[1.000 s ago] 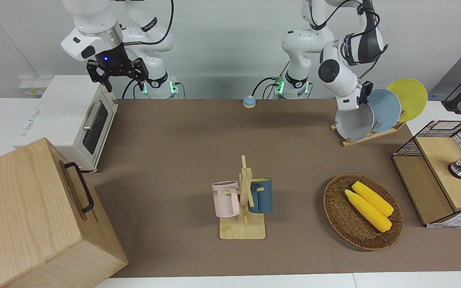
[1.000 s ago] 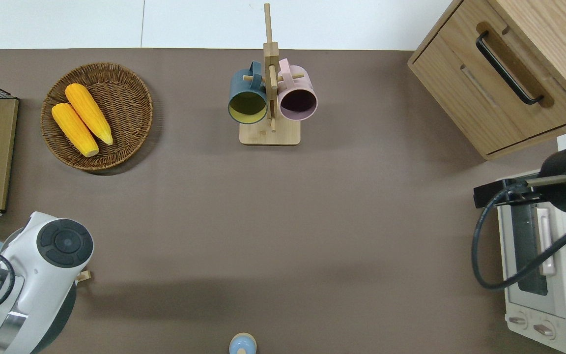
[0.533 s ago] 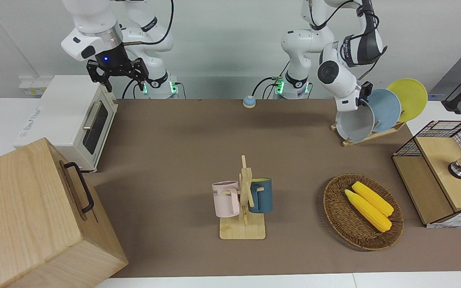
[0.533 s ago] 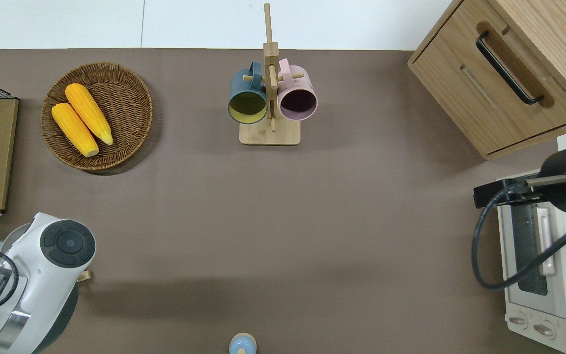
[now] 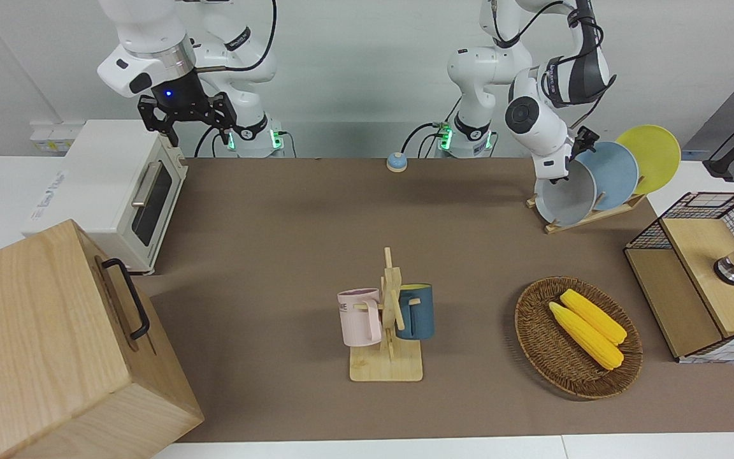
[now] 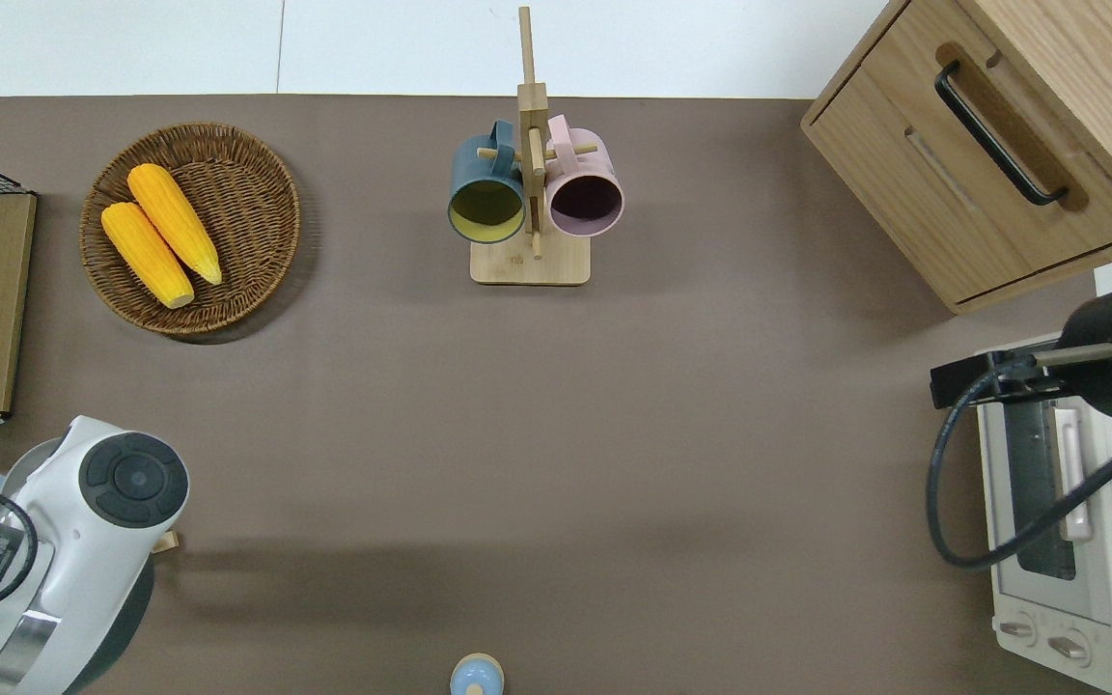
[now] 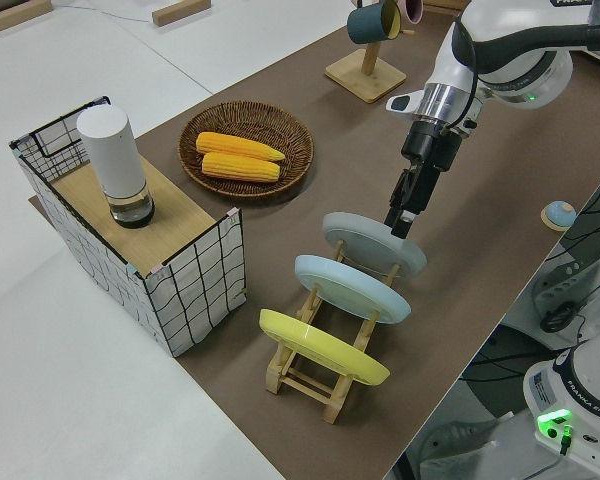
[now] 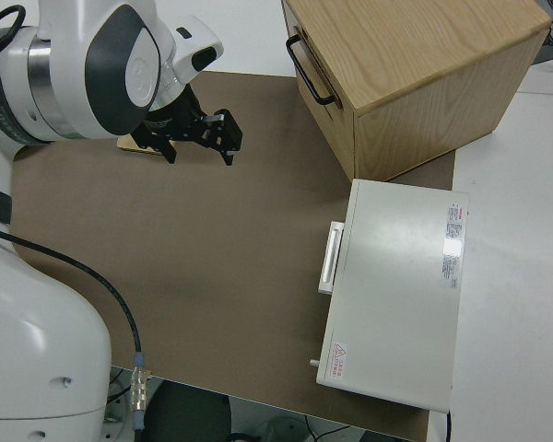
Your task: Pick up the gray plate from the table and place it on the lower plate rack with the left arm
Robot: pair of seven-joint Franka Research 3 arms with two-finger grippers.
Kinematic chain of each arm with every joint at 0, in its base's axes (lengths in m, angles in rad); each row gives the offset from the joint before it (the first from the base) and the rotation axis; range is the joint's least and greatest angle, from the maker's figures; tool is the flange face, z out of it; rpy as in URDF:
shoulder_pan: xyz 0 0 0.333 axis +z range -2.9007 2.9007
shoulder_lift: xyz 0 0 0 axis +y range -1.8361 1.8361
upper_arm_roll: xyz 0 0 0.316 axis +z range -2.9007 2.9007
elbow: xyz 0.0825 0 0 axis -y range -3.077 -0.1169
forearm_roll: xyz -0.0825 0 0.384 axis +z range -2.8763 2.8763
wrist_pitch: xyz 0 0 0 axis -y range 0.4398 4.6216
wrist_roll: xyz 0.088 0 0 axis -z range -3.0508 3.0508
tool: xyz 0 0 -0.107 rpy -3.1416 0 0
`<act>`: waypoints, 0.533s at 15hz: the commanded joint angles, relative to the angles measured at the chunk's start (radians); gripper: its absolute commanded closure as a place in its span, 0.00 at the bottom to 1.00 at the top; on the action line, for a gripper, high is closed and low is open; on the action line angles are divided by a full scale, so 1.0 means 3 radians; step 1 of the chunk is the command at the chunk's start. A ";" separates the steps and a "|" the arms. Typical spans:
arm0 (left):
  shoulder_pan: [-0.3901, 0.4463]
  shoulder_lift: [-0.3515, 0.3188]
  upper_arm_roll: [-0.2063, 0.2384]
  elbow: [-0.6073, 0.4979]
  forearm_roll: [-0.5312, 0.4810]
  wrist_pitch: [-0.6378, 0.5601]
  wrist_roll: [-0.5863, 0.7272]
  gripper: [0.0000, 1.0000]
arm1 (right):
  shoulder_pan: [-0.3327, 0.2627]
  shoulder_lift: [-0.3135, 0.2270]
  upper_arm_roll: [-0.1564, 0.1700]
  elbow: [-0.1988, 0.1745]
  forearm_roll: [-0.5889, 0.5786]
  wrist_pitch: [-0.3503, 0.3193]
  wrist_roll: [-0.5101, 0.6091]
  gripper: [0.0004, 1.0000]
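The gray plate [image 5: 561, 201] [image 7: 365, 240] leans in the lowest slot of the lower plate rack [image 5: 587, 217] [image 7: 310, 375], at the left arm's end of the brown table [image 5: 290, 229]. A sky-blue plate [image 5: 612, 172] and a yellow plate [image 5: 654, 156] stand in the slots above it. My left gripper [image 5: 585, 139] [image 7: 400, 222] points down at the gray plate's upper rim, its fingers open on either side of the rim. In the overhead view the left arm [image 6: 83, 512] hides the rack and the gray plate. The right gripper [image 5: 192, 121] [image 8: 198, 138] is parked and open.
A wicker basket [image 5: 532, 344] with two corn cobs and a wire-sided box [image 5: 705, 274] lie farther from the robots than the rack. A mug stand [image 5: 387, 325] sits mid-table. A toaster oven [image 5: 118, 191] and a wooden cabinet [image 5: 55, 344] fill the right arm's end. A small bell [image 5: 396, 162] sits between the arm bases.
The left wrist has barely moved at the gray plate's rim, and its fingers now look spread. The plate stays in the rack. The right arm has not moved.
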 commanded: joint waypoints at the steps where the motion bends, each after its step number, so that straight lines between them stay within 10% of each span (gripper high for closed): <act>1: -0.0047 0.0011 0.0040 -0.0019 0.0059 0.0056 0.0008 0.00 | -0.0024 -0.0008 0.0017 0.0020 0.0025 -0.0048 -0.0005 0.01; 8: -0.0032 0.0261 0.0040 0.0466 -0.0303 0.0061 0.0665 0.00 | -0.0024 -0.0008 0.0022 0.0020 0.0025 -0.0048 0.0000 0.01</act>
